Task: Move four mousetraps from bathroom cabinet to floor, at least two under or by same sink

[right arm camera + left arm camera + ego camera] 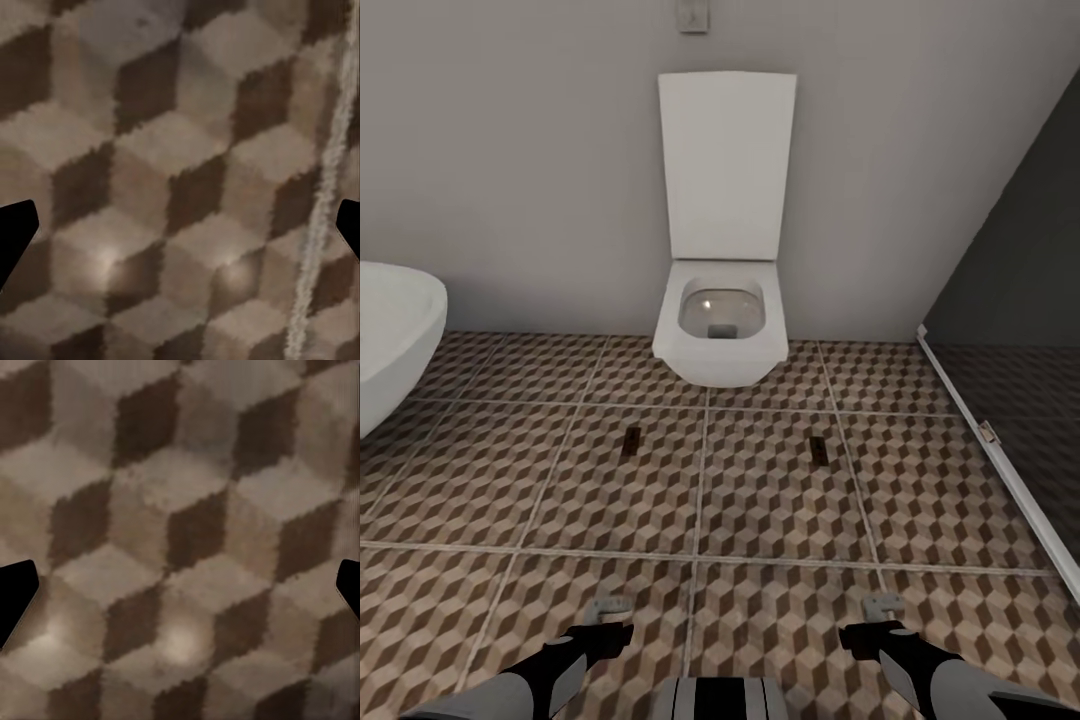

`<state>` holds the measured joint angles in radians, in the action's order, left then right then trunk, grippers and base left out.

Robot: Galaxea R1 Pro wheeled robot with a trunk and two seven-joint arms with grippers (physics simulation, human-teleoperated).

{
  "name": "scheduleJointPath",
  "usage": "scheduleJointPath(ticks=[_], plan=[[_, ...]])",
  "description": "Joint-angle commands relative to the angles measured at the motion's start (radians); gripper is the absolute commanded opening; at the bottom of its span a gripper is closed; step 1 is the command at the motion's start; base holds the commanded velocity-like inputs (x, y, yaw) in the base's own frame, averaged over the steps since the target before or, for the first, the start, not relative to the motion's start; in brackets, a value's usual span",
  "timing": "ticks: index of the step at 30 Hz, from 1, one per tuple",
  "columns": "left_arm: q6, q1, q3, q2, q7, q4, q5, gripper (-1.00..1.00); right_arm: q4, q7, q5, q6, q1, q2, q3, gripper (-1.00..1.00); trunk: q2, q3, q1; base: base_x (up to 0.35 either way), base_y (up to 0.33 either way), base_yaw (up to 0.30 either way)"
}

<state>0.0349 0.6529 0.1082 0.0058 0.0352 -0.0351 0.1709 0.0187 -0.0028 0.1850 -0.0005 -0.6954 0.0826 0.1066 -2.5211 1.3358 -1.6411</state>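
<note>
I had both arms low over the bathroom floor (pixel 760 500), facing the white toilet (pixel 722 320). Two mousetraps (pixel 630 441) lay flat on the tiles ahead of the grippers, one forward of the left gripper (pixel 610 607), the other (pixel 818 449) forward of the right gripper (pixel 882 604), each nearer its own-side arm and well apart from it. Both looked like small dark slivers with the long axis running away from me toward the toilet wall; too small to tell which end carried the wire. A white rounded basin or tub edge (pixel 400 340) sat at far left, and I couldn't tell which. Both grippers were spread wide in the wrist views, empty, only tile between the fingertips (pixel 15 600)
</note>
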Motion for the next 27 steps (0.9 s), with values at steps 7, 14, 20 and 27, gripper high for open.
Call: scheduleJointPath(ticks=[7,14,20,27], plan=[[0.003,0.001,0.008,0.000,0.003,0.001,0.010,1.00,0.003,0.005,0.012,-0.004,-0.001,0.001,0.008,1.00,0.001,-0.027,0.003,0.000,0.000,0.000],[0.003,0.001,0.007,0.000,0.003,0.000,0.011,1.00,0.003,0.008,0.014,0.001,-0.001,0.002,0.007,1.00,0.003,-0.054,0.006,0.000,0.000,0.000],[0.003,0.001,0.007,0.001,0.003,0.000,0.011,1.00,0.003,0.008,0.015,0.002,-0.001,0.002,0.007,1.00,0.004,-0.077,0.009,0.000,0.000,0.000],[0.003,0.001,0.007,0.002,0.004,0.000,0.012,1.00,0.003,0.007,0.016,0.003,-0.001,0.002,0.007,1.00,0.006,-0.104,0.012,0.000,0.000,0.000]])
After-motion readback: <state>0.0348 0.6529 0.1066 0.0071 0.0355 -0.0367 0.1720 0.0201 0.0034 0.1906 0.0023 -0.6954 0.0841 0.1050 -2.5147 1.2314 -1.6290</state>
